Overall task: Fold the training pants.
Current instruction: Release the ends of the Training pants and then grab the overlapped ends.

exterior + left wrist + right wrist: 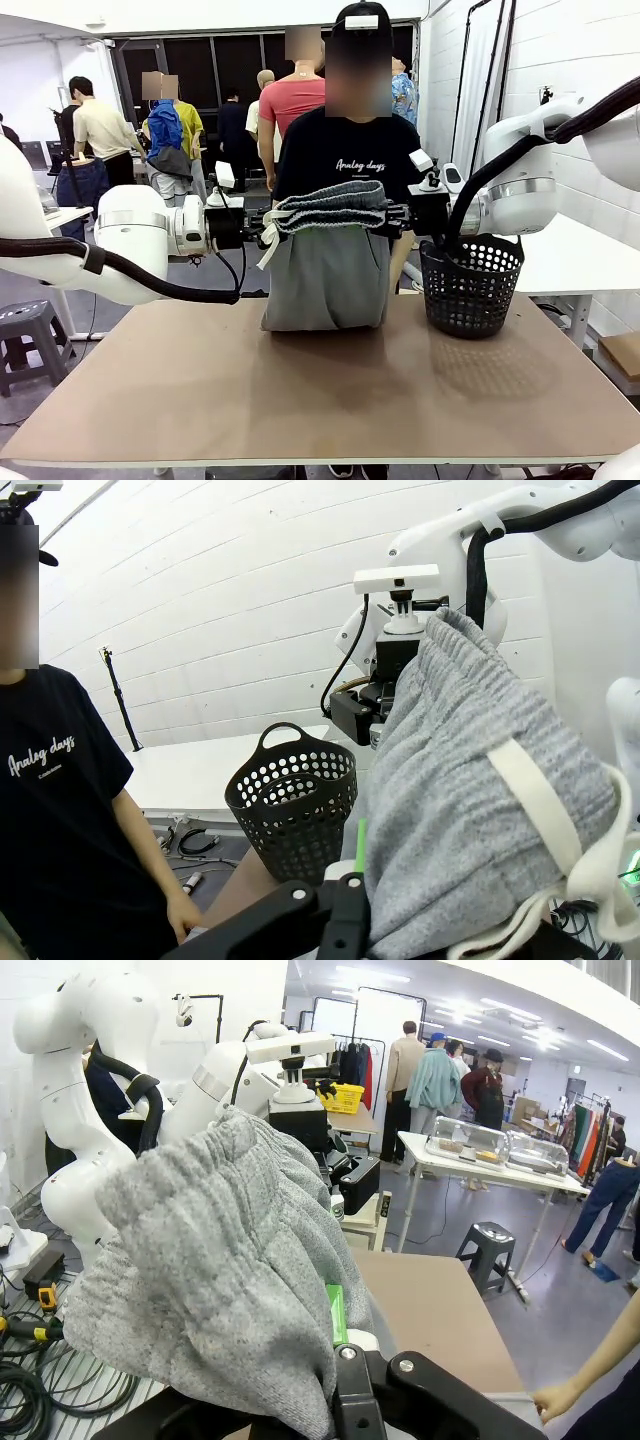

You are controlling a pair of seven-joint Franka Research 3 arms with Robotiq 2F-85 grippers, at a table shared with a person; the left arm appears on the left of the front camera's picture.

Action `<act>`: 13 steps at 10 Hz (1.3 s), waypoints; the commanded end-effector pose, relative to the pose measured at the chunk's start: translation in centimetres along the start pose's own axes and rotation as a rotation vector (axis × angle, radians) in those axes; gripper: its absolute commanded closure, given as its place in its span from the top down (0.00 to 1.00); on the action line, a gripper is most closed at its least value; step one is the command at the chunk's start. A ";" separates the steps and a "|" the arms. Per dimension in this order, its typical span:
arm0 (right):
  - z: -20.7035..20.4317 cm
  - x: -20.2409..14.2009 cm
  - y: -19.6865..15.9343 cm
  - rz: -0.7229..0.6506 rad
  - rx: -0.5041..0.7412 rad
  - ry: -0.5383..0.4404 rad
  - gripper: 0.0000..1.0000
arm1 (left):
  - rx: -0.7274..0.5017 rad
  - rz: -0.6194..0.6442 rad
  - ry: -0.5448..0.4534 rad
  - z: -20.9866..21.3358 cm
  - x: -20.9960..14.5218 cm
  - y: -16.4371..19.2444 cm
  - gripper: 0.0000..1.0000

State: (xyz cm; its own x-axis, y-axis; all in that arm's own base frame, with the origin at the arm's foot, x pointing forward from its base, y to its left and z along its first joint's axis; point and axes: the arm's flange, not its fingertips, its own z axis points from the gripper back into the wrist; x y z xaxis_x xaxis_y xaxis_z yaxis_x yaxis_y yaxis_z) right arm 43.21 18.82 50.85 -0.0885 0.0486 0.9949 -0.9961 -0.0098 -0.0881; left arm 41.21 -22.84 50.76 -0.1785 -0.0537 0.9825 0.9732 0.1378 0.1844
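Front view: training pants (325, 270) held up over the middle of the bench (300, 390), near its far edge. On top, bunched-up waistband (330, 205); legs hanging down, bottom fold touching the bench. Left gripper (268, 226) clamped tight on the left end of the waistband, right gripper (392, 216) clamped tight on the right end. Just beside the left gripper, white string (268, 250) dangling. On the bench near the far edge, right of the pants, black basket (470, 285) with holes. Behind the pants, at the far edge, person (345, 160) in a black shirt. Left wrist view: green pad (360, 842) pressed against the grey cloth.
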 end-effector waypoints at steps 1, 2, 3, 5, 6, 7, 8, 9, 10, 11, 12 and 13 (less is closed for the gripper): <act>0.1 -0.1 0.2 -0.010 0.001 -0.019 0.00 | 0.004 0.006 -0.004 0.0 0.2 0.0 0.00; 0.1 -0.1 0.2 -0.010 0.001 -0.019 0.00 | 0.004 0.006 -0.004 0.0 0.2 0.0 0.00; 0.1 -0.1 0.2 -0.010 0.001 -0.019 0.00 | 0.004 0.006 -0.004 0.0 0.2 0.0 0.00; 0.1 -0.1 0.2 -0.010 0.001 -0.019 0.00 | 0.004 0.006 -0.004 0.0 0.2 0.0 0.00; 0.1 -0.1 0.2 -0.010 0.001 -0.019 0.00 | 0.004 0.006 -0.004 0.0 0.2 0.0 0.00; 0.1 -0.1 0.2 -0.010 0.001 -0.019 0.00 | 0.004 0.006 -0.004 0.0 0.2 0.0 0.00; 0.1 -0.1 0.2 -0.010 0.001 -0.019 0.00 | 0.004 0.006 -0.004 0.0 0.2 0.0 0.00; 0.1 -0.1 0.2 -0.010 0.001 -0.019 0.00 | 0.004 0.006 -0.004 0.0 0.2 0.0 0.00; 0.1 -0.1 0.2 -0.010 0.001 -0.019 0.00 | 0.004 0.006 -0.004 0.0 0.2 0.0 0.00; 0.1 -0.1 0.2 -0.010 0.001 -0.019 0.00 | 0.004 0.006 -0.004 0.0 0.2 0.0 0.00; 0.1 -0.1 0.2 -0.010 0.001 -0.019 0.00 | 0.004 0.006 -0.004 0.0 0.2 0.0 0.00; 0.1 -0.1 0.2 -0.010 0.001 -0.019 0.00 | 0.004 0.006 -0.004 0.0 0.2 0.0 0.00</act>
State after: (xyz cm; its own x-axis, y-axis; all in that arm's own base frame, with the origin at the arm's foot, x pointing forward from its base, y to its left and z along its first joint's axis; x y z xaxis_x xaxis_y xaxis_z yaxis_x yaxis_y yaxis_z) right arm 43.22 18.82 50.83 -0.0882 0.0486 0.9949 -0.9961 -0.0098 -0.0878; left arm 41.21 -22.84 50.76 -0.1785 -0.0537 0.9825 0.9732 0.1378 0.1844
